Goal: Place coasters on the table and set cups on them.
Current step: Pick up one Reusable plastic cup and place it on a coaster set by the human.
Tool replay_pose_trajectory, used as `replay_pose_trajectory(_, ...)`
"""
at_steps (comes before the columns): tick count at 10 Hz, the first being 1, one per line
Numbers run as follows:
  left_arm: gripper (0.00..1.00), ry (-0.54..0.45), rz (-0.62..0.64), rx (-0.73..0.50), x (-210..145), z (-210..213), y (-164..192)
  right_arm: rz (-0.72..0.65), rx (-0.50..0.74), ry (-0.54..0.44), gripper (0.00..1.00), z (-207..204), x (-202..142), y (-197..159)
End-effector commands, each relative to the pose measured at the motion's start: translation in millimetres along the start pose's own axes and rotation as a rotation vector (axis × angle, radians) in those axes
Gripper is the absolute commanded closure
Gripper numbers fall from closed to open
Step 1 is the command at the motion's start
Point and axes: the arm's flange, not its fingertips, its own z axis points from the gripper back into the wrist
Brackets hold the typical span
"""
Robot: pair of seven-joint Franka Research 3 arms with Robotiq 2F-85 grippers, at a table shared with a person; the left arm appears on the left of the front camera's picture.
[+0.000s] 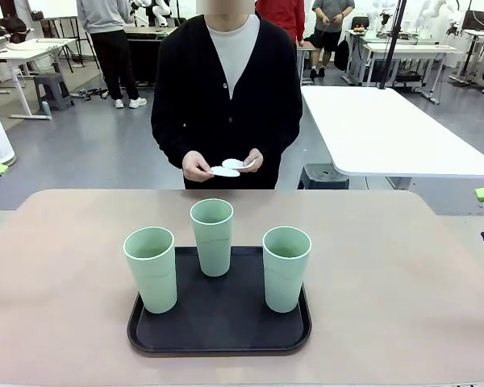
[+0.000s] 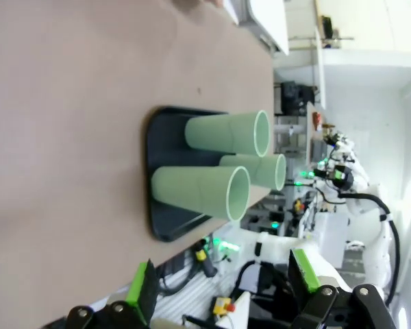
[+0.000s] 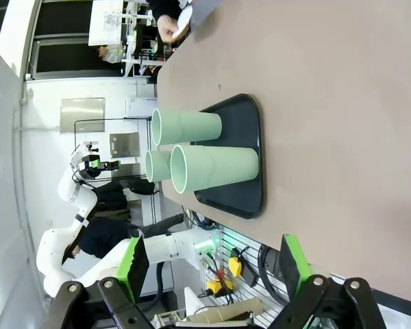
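Front view: three mint-green cups (image 1: 212, 236) stand on the black tray (image 1: 226, 326), the coasters (image 1: 228, 168) lie in the person's hands (image 1: 197, 167) beyond the tray, none yet on the table (image 1: 56, 322), while the left gripper (image 2: 222, 277) and right gripper (image 3: 213, 264) hang short of the tray, fingers apart and empty.

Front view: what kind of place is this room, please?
Probably a laboratory or workshop, not a home. A large white work table stands on a bare grey floor, more tables with equipment fill the back, and people stand among them.
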Motion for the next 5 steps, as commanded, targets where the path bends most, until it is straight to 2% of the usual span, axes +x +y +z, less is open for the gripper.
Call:
replay_pose_trajectory(1,0.00,-0.019,0.007,-0.019,1.2,1.5,0.8,-0.003,0.008,-0.006,0.00,2.4,-0.4,-1.6)
replay_pose_trajectory(5,0.00,-0.019,0.007,-0.019,1.2,1.5,0.8,-0.003,0.008,-0.006,0.00,2.4,-0.4,-1.6)
